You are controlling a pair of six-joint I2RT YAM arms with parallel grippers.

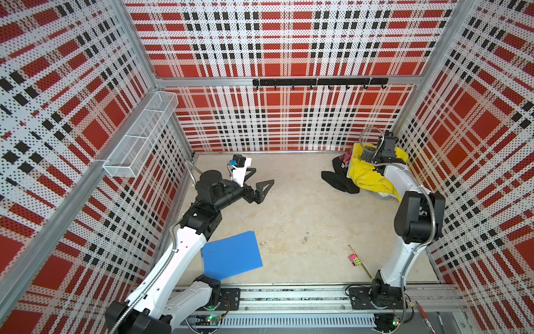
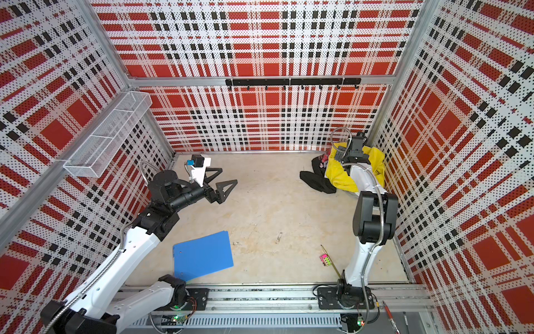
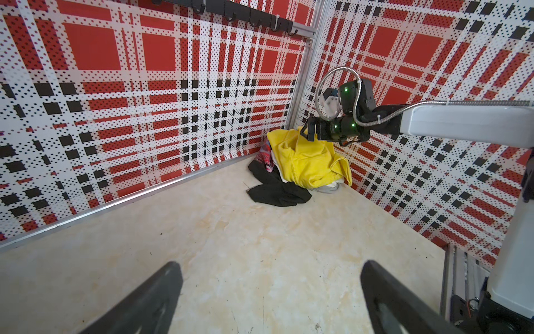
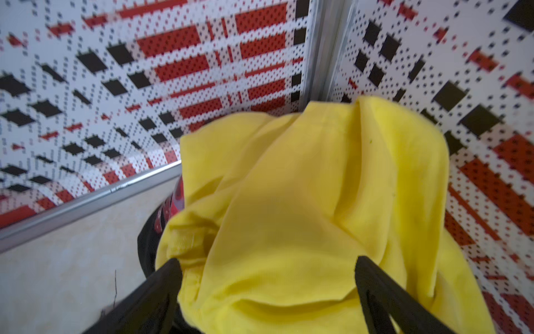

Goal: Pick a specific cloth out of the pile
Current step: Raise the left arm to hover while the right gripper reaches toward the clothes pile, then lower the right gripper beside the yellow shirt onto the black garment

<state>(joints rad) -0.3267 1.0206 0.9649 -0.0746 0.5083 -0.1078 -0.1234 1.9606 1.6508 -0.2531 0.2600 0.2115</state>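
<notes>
The pile (image 1: 368, 176) fills the far right corner and is mostly one big yellow cloth (image 4: 303, 188). The cloth (image 1: 341, 180), black with a red and pink patch, spills out of the pile's left side onto the floor in both top views and lies flat in the left wrist view (image 3: 277, 191). Only a dark sliver of the cloth (image 4: 147, 248) shows in the right wrist view. My right gripper (image 4: 267, 261) is open just over the yellow cloth, with yellow fabric between its spread fingers. Far to the left, my left gripper (image 1: 261, 177) is open above bare floor and holds nothing (image 3: 271, 266).
White and grey pieces (image 3: 329, 188) peek out under the yellow cloth. A blue folder (image 1: 231, 256) lies near the left arm. A small pink and green item (image 1: 354, 260) with a thin stick lies at the front right. A wire basket (image 1: 141, 136) and a hook rail (image 1: 318, 82) hang on the walls.
</notes>
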